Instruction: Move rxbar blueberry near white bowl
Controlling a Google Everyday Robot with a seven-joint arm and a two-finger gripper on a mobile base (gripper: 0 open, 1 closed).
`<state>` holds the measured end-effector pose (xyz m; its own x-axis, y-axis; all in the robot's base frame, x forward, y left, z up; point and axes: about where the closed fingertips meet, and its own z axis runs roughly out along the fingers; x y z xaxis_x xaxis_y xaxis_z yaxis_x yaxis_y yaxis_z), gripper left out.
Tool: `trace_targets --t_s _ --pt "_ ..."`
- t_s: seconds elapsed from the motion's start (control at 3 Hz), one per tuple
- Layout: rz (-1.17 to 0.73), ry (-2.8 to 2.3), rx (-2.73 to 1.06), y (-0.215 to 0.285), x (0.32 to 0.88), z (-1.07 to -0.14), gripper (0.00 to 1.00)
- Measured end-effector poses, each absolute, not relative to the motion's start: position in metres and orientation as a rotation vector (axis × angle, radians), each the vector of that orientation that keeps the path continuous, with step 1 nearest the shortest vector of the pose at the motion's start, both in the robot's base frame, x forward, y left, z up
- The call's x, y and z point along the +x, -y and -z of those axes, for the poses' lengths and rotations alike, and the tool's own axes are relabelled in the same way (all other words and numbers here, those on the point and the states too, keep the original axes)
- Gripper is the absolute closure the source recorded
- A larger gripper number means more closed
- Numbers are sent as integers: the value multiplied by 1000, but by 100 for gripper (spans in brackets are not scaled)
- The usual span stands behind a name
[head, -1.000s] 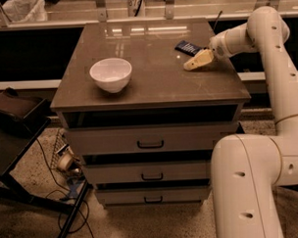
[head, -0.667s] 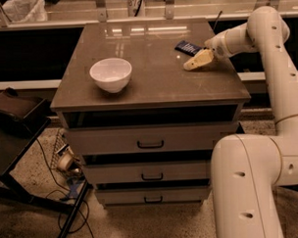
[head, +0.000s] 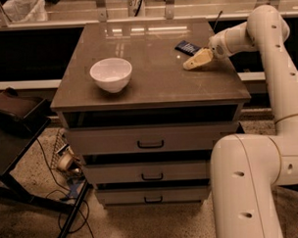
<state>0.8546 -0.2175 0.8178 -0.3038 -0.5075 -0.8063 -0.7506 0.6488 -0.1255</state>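
Your gripper (head: pixel 196 61) sits low over the tabletop (head: pixel 153 89), close to the right edge and about midway between the far and near edges. Its tan tip points toward the left edge. You cannot tell from this view whether it is spread or closed, and nothing shows held in it.

The rxbar blueberry (head: pixel 187 47) lies flat on the top, toward the far right corner. It is just beyond the gripper on the far side. The two are very close, but you cannot tell whether they touch.

The white bowl (head: pixel 111 74) stands upright in the left half of the tabletop, about midway between the left edge and the centre and somewhat closer to the near edge than the far one. It is well apart from the bar, with bare tabletop between them.

Your white arm (head: pixel 277 72) reaches in from beyond the right edge, its forearm crossing that edge near the far right corner.

Below the tabletop you see three drawers (head: pixel 150 139), all closed. A dark stand (head: pixel 16 110) is off the left edge, with cables (head: pixel 69 212) on the floor beneath it.
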Motion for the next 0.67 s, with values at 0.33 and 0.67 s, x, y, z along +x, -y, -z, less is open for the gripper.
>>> trace_targets --t_s 0.33,0.67 --pt "-345 -1977 -983 217 855 -818 0" --pt "-399 -1975 -883 201 867 -827 0"
